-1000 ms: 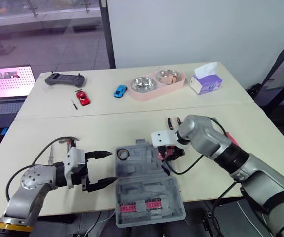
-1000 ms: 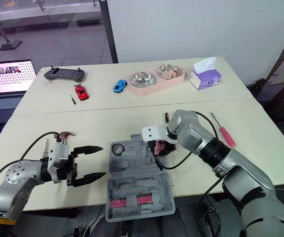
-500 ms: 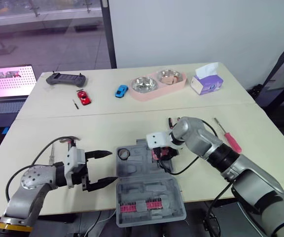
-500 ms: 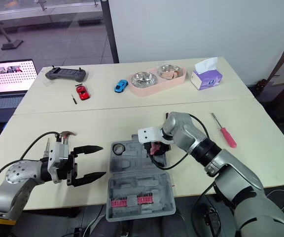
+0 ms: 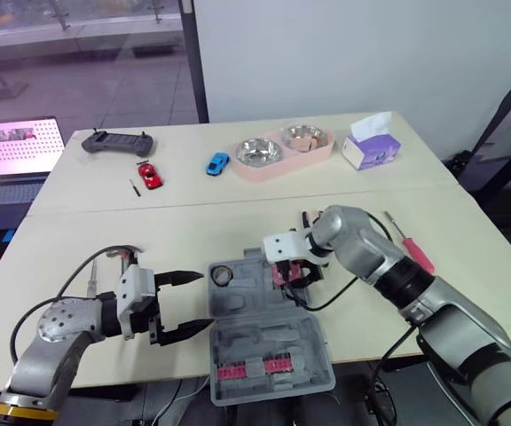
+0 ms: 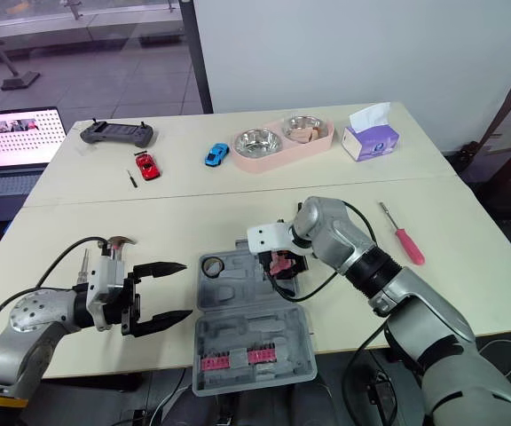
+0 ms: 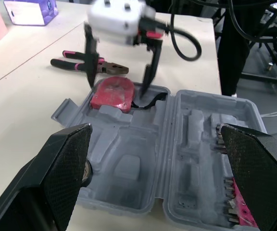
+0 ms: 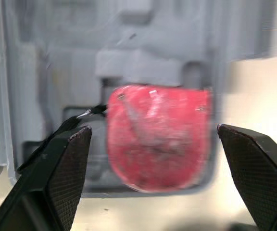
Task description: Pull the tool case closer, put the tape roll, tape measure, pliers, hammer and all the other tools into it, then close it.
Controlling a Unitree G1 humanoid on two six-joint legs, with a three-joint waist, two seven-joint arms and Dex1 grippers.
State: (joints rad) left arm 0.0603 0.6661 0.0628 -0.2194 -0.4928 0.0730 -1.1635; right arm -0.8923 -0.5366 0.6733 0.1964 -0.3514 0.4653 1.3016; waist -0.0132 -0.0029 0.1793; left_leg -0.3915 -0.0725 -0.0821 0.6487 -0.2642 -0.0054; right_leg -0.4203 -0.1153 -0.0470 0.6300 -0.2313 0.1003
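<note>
Right wrist view: right gripper (image 8: 153, 129), jaws released, over tape measure (image 8: 158, 144) in case (image 8: 56, 57), counter's (image 5: 105, 235) near edge; left gripper (image 5: 204, 301) jaws released.

Bright, even daylight covers the table (image 5: 193, 231); shadows beside the case (image 5: 269, 333) are faint and soft. Beyond the case, the steel bowls (image 5: 258, 152) glint, and a laptop screen (image 5: 18, 146) glows far to its left. In the right wrist view the case's tape measure (image 8: 157, 137) is blurred

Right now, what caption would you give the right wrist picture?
Open right jaws straddle the red tape measure seated in the grey tool case.
</note>
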